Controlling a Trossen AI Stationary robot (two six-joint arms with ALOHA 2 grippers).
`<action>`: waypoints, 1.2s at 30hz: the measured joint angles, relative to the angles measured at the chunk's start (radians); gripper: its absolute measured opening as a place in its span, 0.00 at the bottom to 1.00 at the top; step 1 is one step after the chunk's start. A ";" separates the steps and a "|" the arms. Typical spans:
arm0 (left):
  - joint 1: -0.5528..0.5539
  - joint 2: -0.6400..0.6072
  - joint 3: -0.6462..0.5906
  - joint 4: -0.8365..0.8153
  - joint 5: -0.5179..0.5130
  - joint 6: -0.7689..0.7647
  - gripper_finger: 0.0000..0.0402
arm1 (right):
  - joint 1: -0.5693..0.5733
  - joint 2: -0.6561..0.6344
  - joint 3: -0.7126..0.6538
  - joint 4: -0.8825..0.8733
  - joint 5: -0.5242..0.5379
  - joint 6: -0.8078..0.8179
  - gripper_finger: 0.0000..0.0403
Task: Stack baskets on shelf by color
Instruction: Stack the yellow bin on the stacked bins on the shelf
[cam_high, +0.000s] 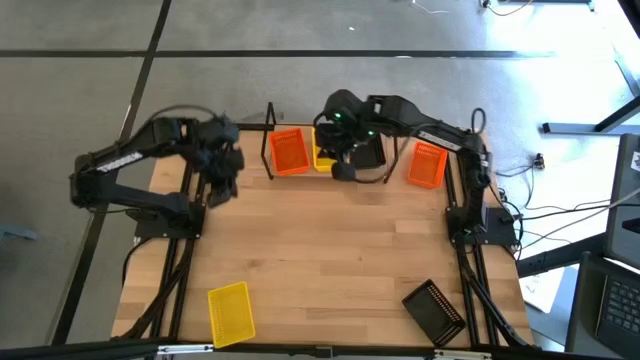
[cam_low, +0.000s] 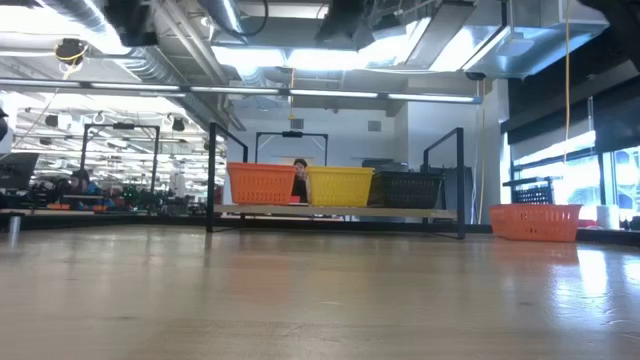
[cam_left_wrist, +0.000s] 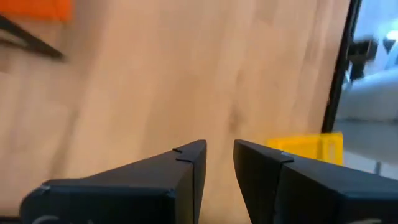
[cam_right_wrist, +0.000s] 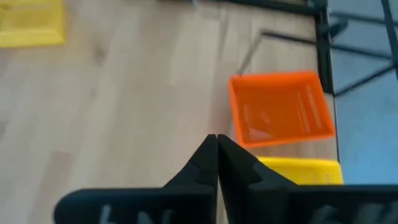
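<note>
On the shelf at twelve o'clock, baskets are grouped by color. The closed, empty right gripper is held above it; the left gripper, slightly parted, is held at ten o'clock over the worktop.

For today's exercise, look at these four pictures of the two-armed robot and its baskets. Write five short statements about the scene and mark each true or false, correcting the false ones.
1. An orange basket sits on the shelf. True.
2. The right gripper is wide open. False: its fingers are shut, holding nothing.
3. A yellow basket lies near the table's front edge. True.
4. The loose black basket is on the shelf. False: it lies at the table's front right.
5. The left gripper holds a basket. False: it is open and empty.
</note>
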 joint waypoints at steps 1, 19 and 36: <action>-0.027 -0.022 -0.038 0.016 0.003 -0.040 0.18 | 0.012 -0.015 0.000 -0.001 -0.003 0.006 0.01; -0.422 -0.162 -0.486 0.288 0.132 -0.483 0.18 | 0.261 -0.236 0.000 0.000 0.027 0.289 0.01; -0.922 -0.141 -0.530 0.665 -0.162 -0.637 0.18 | 0.461 -0.250 -0.001 -0.099 0.048 0.443 0.01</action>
